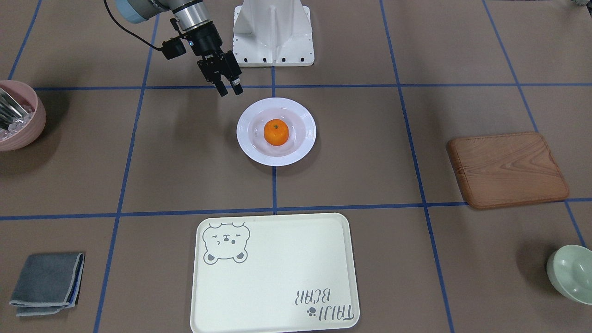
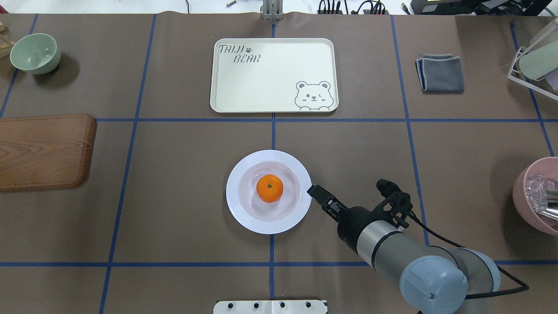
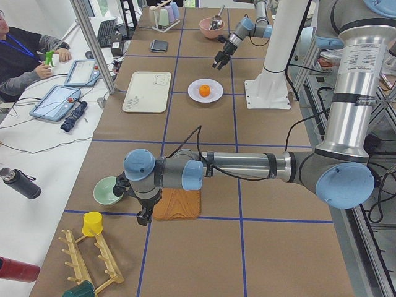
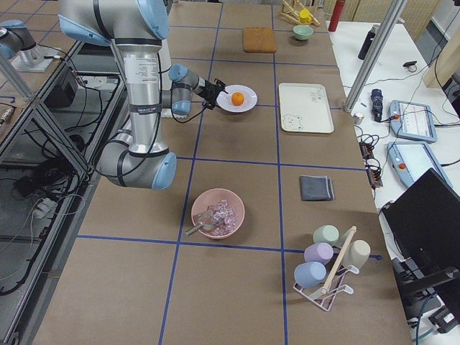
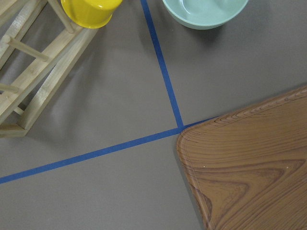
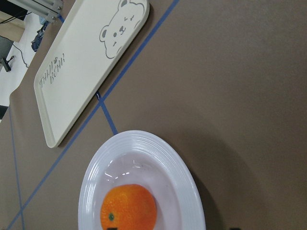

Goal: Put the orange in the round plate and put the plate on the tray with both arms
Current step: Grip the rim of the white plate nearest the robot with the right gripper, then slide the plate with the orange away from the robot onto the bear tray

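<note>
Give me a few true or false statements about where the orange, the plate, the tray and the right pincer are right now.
1. The orange sits in the round plate. True.
2. The tray holds nothing. True.
3. The round plate rests on the tray. False: it stands on the table, apart from the tray.
4. The right pincer grips the orange. False: it hovers by the plate's rim, open, holding nothing.

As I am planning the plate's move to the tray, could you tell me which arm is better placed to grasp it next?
The right. The right hand hovers open just beside the plate's rim, orange already inside; the left hand is far off by the board.
</note>
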Robot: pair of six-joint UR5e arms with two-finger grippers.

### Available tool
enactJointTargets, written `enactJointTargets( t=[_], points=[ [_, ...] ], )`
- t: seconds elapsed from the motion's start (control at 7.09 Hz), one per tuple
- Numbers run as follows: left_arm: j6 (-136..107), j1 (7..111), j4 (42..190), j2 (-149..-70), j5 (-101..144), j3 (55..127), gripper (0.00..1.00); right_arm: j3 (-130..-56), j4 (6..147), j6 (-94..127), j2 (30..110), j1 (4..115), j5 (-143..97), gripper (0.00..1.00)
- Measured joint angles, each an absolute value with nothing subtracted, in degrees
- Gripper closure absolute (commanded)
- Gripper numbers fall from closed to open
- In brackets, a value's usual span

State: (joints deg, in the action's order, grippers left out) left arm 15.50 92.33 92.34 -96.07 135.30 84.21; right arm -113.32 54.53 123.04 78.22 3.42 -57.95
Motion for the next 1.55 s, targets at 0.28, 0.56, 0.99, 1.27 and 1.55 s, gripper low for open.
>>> enactJointTargets(
  t=[0.28, 0.56, 0.99, 1.27, 1.55],
  points=[
    [15.6, 92.6, 92.4, -95.6, 135.4, 84.2, 0.01, -108.6, 54.6, 124.9, 74.8, 2.0, -56.0, 0.30],
    [15.6, 92.7, 92.5, -95.6, 135.4, 84.2, 0.01, -105.3, 54.8, 125.2, 72.9, 2.2, -55.7, 0.32],
    [15.6, 92.7, 93.8, -94.8, 135.4, 84.3, 0.01, -100.5, 54.8, 125.4, 69.4, 3.6, -55.7, 1.00],
    [15.6, 92.7, 94.0, -94.5, 135.4, 84.3, 0.01, -99.1, 54.7, 126.7, 67.6, 4.1, -55.6, 1.00],
    [15.6, 92.8, 94.0, -94.5, 135.4, 84.3, 0.01, -98.2, 53.8, 129.1, 67.4, 4.1, -55.1, 1.00]
  ],
)
